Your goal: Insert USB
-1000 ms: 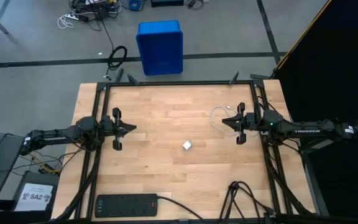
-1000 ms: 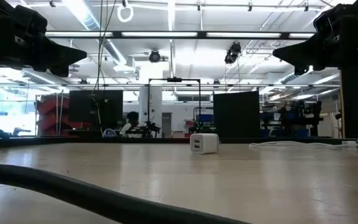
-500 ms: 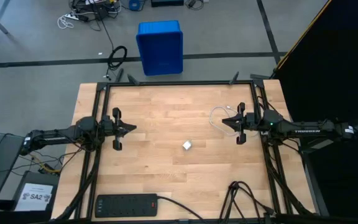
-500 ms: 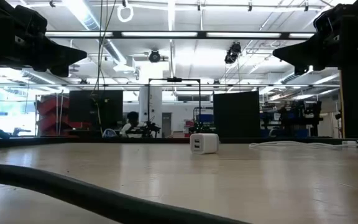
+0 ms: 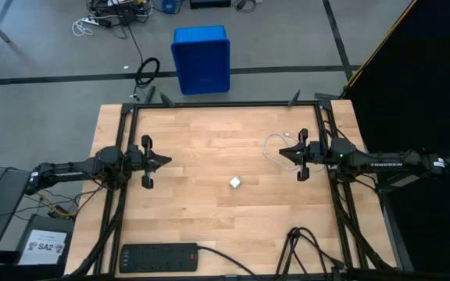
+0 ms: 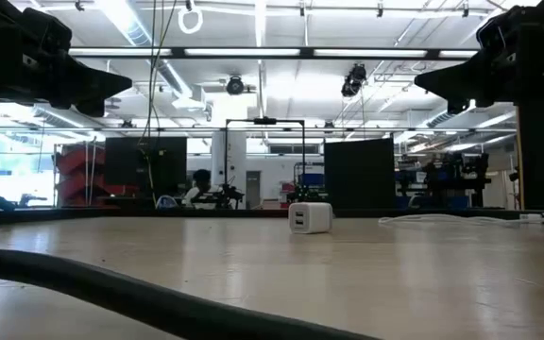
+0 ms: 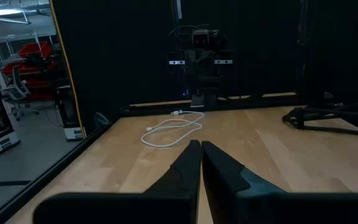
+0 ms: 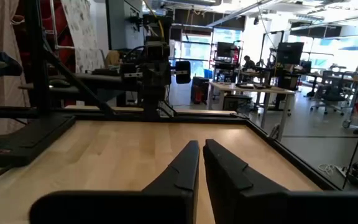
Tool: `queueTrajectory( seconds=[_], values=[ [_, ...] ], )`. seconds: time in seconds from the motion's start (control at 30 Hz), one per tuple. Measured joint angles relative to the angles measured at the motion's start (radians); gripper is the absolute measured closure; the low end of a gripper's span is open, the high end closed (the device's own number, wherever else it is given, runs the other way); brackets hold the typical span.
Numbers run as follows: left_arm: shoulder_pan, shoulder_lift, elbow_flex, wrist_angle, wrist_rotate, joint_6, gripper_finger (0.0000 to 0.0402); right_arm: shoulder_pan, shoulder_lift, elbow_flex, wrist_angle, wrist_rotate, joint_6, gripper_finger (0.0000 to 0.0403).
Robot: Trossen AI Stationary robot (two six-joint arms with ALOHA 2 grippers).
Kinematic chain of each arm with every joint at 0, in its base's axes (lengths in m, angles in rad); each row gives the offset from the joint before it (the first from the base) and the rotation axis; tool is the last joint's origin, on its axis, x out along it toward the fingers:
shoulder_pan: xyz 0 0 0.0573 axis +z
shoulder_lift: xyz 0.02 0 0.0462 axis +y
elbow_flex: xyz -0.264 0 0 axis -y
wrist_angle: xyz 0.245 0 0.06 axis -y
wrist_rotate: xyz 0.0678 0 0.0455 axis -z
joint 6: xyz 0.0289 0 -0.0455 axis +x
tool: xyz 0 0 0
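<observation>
From above, the white cable point(image 5: 278, 151) lies looped by the table's right edge, just beside the right gripper point(image 5: 285, 154); the charger block point(image 5: 235, 183) sits mid-table. In both wrist views, the left gripper point(image 7: 201, 146) and the right one are pinched shut, empty.

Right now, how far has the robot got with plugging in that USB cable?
Nothing looks done yet. The white USB cable lies coiled on the table, unplugged, apart from the small white charger block at the middle. Nothing is in hand: the left gripper and right gripper hover empty, fingers shut. Picking up the cable and inserting its plug remain.
</observation>
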Motion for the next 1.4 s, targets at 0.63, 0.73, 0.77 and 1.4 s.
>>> queueTrajectory(
  seconds=[0.63, 0.73, 0.77, 1.4],
  values=[
    [0.000, 0.000, 0.000, 0.034, 0.000, -0.001, 0.0401, 0.000, 0.000, 0.000, 0.000, 0.000, 0.000, 0.0402],
    [0.000, 0.000, 0.000, 0.076, 0.007, -0.052, 0.0401, 0.000, 0.000, 0.000, 0.000, 0.000, 0.000, 0.0398],
    [0.000, 0.000, 0.000, 0.094, 0.012, -0.077, 0.0401, 0.000, 0.000, 0.000, 0.000, 0.000, 0.000, 0.0396],
    [-0.040, 0.045, 0.219, -0.190, 0.265, -0.105, 0.0401, 0.000, 0.000, 0.000, 0.000, 0.000, 0.000, 0.0394]
  ],
)
